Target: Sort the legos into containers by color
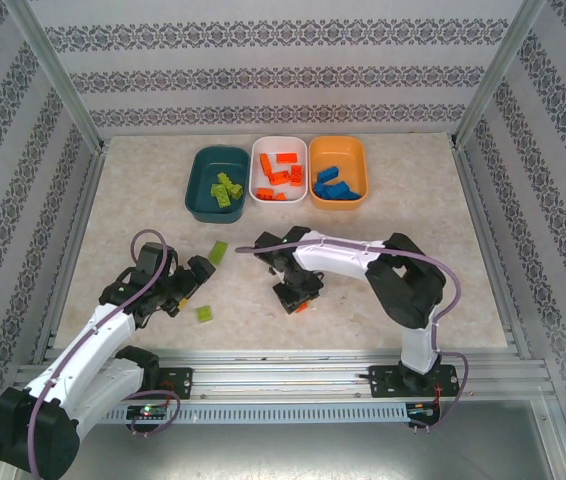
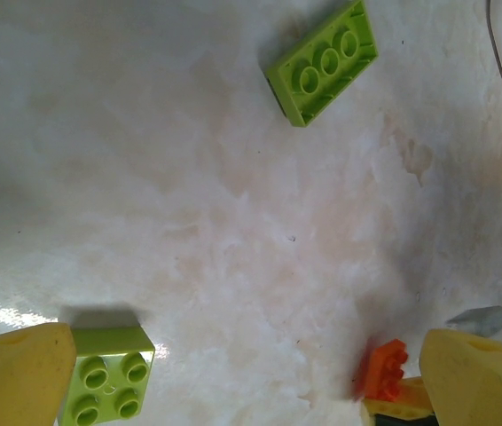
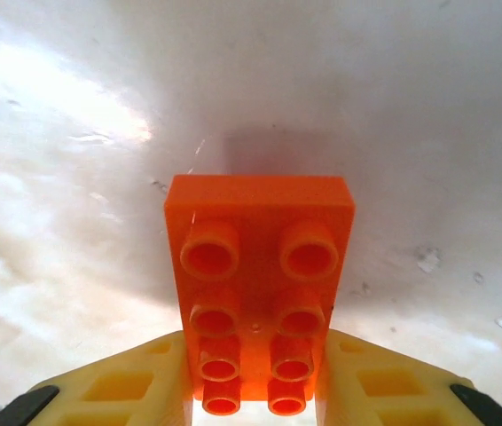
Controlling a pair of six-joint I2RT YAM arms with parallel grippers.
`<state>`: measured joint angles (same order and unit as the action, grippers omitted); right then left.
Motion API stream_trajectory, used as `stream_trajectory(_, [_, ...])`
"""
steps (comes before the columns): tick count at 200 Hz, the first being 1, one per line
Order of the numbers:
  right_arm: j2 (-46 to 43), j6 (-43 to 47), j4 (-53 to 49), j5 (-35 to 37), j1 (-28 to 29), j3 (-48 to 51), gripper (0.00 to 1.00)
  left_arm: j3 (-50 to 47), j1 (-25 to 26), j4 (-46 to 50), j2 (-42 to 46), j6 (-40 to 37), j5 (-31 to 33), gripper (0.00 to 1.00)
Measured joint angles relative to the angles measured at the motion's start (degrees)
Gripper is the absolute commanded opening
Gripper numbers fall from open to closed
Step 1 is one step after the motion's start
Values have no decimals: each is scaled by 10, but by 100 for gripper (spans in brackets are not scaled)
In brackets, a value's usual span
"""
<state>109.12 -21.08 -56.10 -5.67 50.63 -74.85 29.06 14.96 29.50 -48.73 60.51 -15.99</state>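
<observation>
On the counter [image 1: 413, 230], right claw [image 1: 298, 300] grips an orange brick [image 3: 258, 293] by its sides; left claw [image 1: 185, 290] wide open, small green brick [image 2: 107, 377] just beside one finger.

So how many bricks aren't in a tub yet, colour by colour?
lime green bricks: 2, a flat one and a small square one
orange brick: 1
blue: 0
Total: 3
</observation>
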Motion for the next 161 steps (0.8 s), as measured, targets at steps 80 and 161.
stream_trajectory(80, [-98, -46, 28, -225, -212, -170, 35, 14, 0, 1, -23, -9, 12, 100])
stream_trajectory(161, [101, -338, 250, -360, -323, -394, 35, 34, 0, 25, -29, -40, 13, 100])
